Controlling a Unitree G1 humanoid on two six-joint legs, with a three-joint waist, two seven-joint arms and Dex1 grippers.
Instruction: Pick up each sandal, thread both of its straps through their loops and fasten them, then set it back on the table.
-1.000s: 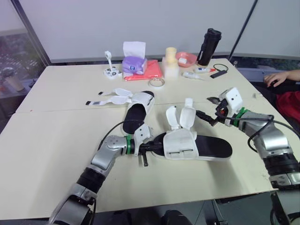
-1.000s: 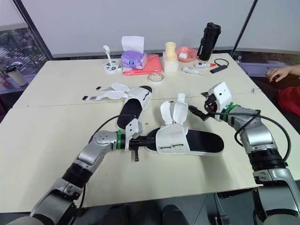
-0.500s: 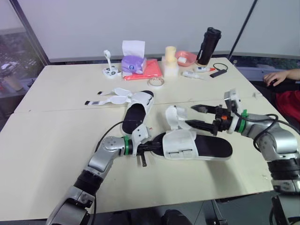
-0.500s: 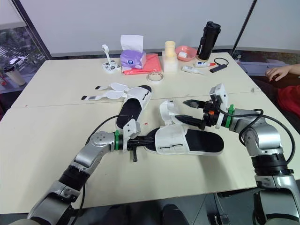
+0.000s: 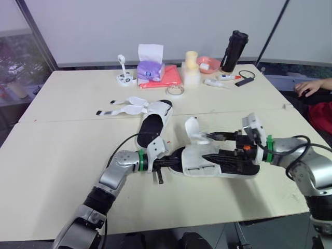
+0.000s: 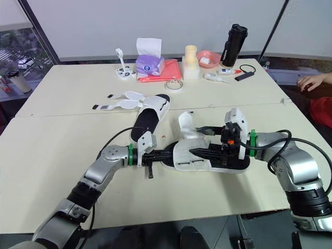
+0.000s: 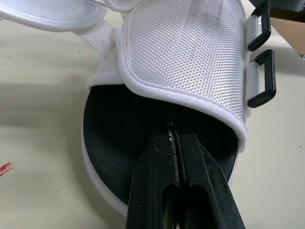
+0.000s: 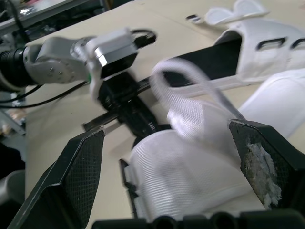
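Observation:
The near sandal (image 5: 199, 162), white upper on a black sole, lies flat on the table in front of me. My left gripper (image 5: 175, 162) is shut on the toe end of its sole (image 7: 119, 143). From the heel side my right gripper (image 5: 207, 147) reaches over the sandal, open, one finger above the upper and one beside a raised white strap (image 5: 193, 127). That strap (image 8: 190, 107) curls up between the spread fingers (image 8: 81, 176). A second sandal (image 5: 153, 122) lies farther back, its straps (image 5: 123, 108) spread flat to the left.
At the table's far side stand a purple tissue box (image 5: 149, 69), a red cloth (image 5: 167, 78), a tape roll (image 5: 175, 91), a cream bottle (image 5: 191, 69), a pink bowl (image 5: 209, 63) and a black flask (image 5: 234, 51). A person's hand (image 5: 310, 86) rests at the right edge.
My right gripper swung in from the right and moved over the near sandal, now straddling its straps. One upright strap has folded down. The left gripper kept its hold.

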